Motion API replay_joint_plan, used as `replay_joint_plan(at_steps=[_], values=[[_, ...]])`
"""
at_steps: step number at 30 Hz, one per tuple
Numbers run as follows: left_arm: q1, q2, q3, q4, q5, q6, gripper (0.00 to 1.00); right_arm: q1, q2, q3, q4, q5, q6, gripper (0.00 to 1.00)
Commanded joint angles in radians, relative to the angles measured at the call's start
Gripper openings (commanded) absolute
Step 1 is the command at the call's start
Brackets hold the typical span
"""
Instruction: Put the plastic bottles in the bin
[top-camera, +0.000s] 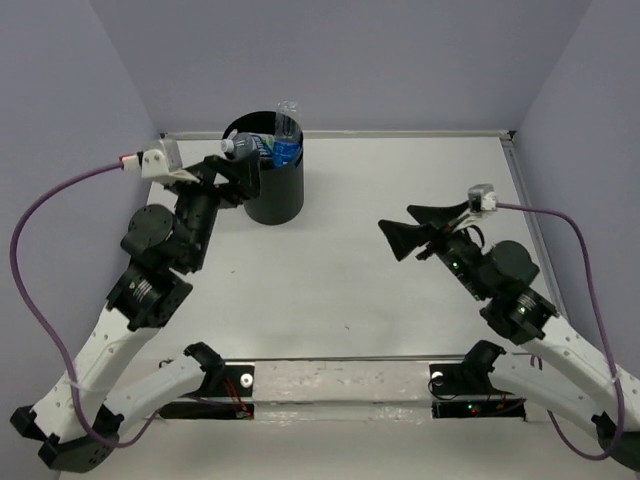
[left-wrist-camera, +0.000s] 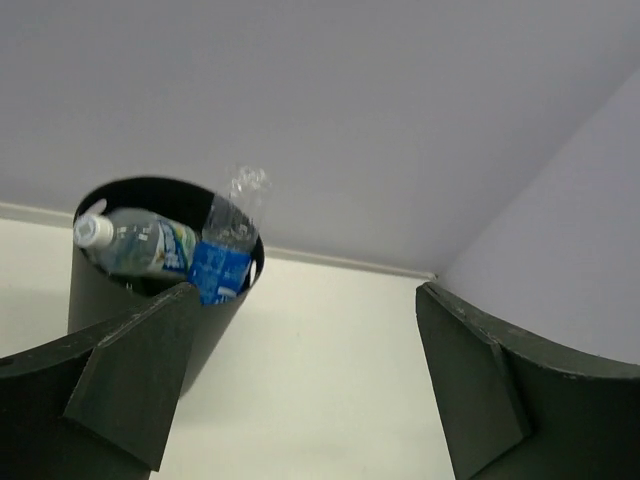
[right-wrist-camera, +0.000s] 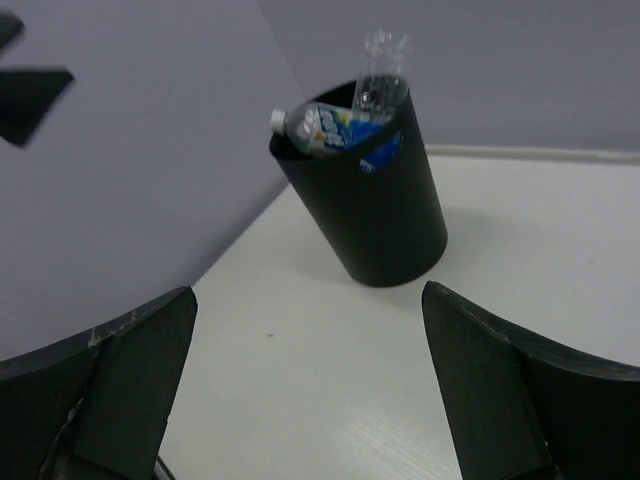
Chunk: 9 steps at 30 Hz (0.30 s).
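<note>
The black bin (top-camera: 272, 192) stands at the back left of the table. Two plastic bottles stick out of its top: a clear one with a blue label (top-camera: 287, 137) stands upright, and one with a white cap (top-camera: 240, 147) leans over the left rim. Both show in the left wrist view (left-wrist-camera: 222, 262) (left-wrist-camera: 140, 245) and the right wrist view (right-wrist-camera: 378, 70) (right-wrist-camera: 322, 128). My left gripper (top-camera: 232, 178) is open and empty, high above the table, short of the bin. My right gripper (top-camera: 395, 218) is open and empty above the table, well to the right of the bin (right-wrist-camera: 385, 210).
Lilac walls close in the white table (top-camera: 400, 170) at the back and on both sides. A raised lip (top-camera: 400, 133) runs along the back edge. The arm bases (top-camera: 340, 385) sit at the near edge.
</note>
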Motion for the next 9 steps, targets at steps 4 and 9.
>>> replay_joint_plan(at_steps=[4,9], values=[[0.0,-0.359,-0.272,-0.195,0.103,-0.126,0.99,0.007,-0.228,-0.036,-0.03,0.269,-0.059,1.0],[0.0,-0.499,-0.361,-0.206,0.105,-0.103,0.99,0.007,-0.137,-0.033,-0.039,0.369,-0.155,1.0]])
